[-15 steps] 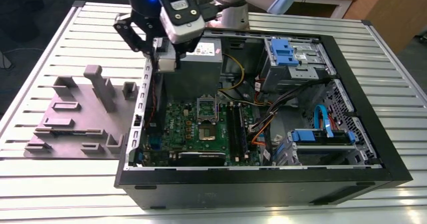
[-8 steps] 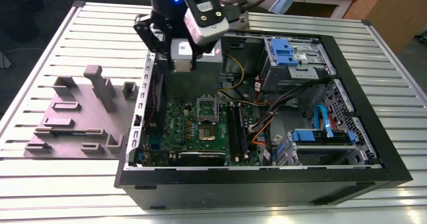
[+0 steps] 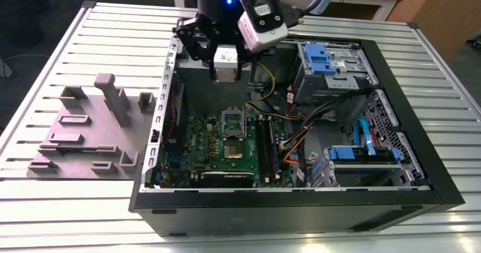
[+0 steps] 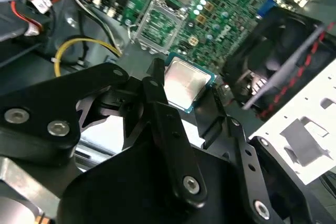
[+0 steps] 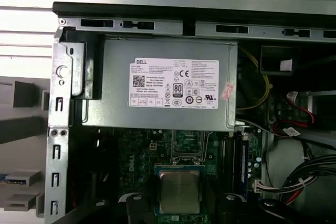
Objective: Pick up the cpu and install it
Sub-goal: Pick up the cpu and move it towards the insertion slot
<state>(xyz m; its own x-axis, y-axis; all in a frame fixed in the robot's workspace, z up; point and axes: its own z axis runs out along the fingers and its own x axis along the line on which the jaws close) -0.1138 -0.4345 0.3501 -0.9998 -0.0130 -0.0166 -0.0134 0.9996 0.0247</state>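
One grey holder block point(image 3: 90, 129) sits far out on the exterior view's left, flat on the slatted metal table point(image 3: 75, 219), with upright pegs and shallow slots on it. Just beside it, to the right, lies an open computer case point(image 3: 301, 208) on its side, insides showing.

Over the case's left far corner hangs the robot arm point(image 3: 225, 5). In both wrist views its hand point(image 5: 179, 205) is clamped on the cpu point(image 5: 179, 191). One black finger point(image 5: 137, 205) presses each of two opposite edges, and the silvery top faces the camera with its pale greenish rim showing. The cpu is up off the board, held level. It hangs over the green motherboard point(image 3: 218, 151), between the grey power-supply box point(image 5: 168, 87) and the dark square socket point(image 3: 234, 150). The socket's metal frame point(image 3: 233, 120) stands open. In the second wrist view the chip hangs near that socket, and a black fan point(image 4: 273, 51) lies off to one side.

Further right in the exterior view, two long black memory sticks point(image 3: 265, 146) run alongside the socket. A yellow cable point(image 3: 267, 84) loops past them, then come tangled black, orange and blue leads. On the case's right side are two drive bays with blue brackets, one point(image 3: 316, 56) at the far end and one point(image 3: 361, 154) nearer.
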